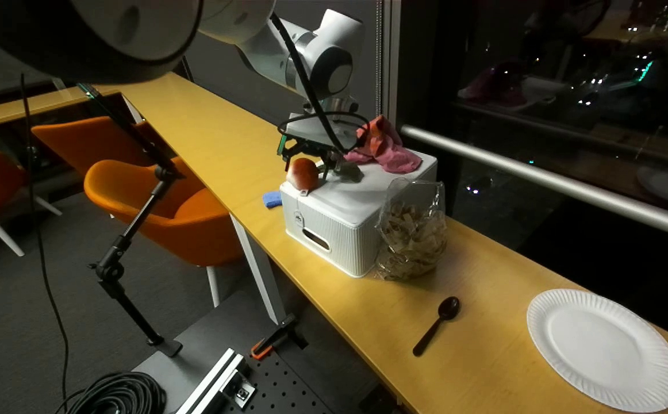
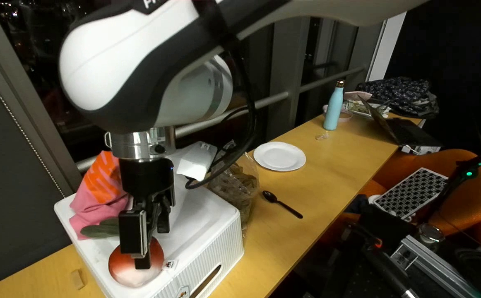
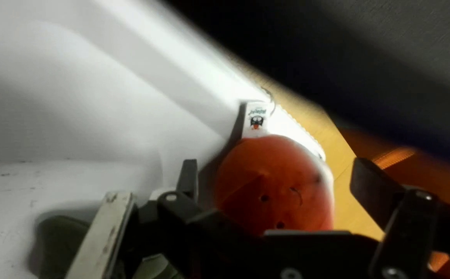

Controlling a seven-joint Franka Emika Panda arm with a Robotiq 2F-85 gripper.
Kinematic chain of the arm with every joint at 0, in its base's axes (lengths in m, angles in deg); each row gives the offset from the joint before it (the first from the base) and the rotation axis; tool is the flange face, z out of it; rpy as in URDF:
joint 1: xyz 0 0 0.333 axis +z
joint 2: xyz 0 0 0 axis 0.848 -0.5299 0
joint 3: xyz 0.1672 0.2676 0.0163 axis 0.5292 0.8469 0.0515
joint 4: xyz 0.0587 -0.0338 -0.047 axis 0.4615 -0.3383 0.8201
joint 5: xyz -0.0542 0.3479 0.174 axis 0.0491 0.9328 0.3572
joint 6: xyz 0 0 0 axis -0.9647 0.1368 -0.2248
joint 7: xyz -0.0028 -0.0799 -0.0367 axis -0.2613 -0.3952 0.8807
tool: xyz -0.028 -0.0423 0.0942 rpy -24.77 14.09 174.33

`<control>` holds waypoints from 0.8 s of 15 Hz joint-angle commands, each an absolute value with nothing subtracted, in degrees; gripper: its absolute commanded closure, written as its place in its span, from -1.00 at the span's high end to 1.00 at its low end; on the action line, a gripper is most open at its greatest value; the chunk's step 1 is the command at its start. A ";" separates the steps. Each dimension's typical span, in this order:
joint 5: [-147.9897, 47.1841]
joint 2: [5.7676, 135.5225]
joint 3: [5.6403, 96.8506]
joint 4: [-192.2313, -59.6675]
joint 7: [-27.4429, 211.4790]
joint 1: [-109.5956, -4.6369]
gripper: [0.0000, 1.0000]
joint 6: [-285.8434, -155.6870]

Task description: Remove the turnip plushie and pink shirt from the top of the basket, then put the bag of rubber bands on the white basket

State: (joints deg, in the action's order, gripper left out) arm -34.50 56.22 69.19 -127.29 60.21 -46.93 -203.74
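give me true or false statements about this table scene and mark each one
1. The turnip plushie sits on the white basket. True.
2. The bag of rubber bands lies on the white basket. False: the bag of rubber bands is on the table.
3. The pink shirt lies on the white basket. True.
4. The hand is shut on the pink shirt. False: the hand is open, near the turnip plushie.
5. The black spoon lies on the white plate. False: the black spoon lies on the table.
6. The light-blue bottle stands upright on the table. True.

The bent arm (image 2: 170, 62) holds its wide-spread end effector (image 3: 273, 172) pointing downward.
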 commanded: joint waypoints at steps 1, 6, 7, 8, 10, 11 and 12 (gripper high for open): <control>-37.13 52.49 69.78 -121.34 61.27 -46.77 0.50 -200.05; -37.07 50.12 69.94 -117.75 61.45 -46.84 -0.16 -197.36; -37.04 49.87 69.89 -117.26 61.61 -46.82 -0.30 -196.97; -37.00 49.65 69.88 -116.81 61.61 -46.84 -0.47 -196.77; -36.84 49.45 69.84 -116.18 61.90 -46.88 -0.76 -196.35; -36.68 49.55 69.84 -115.97 62.16 -46.93 -0.88 -196.14; -36.71 49.86 69.78 -115.90 62.52 -46.92 -1.00 -196.05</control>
State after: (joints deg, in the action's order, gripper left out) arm -35.54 50.59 69.28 -118.59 60.63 -46.80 -198.31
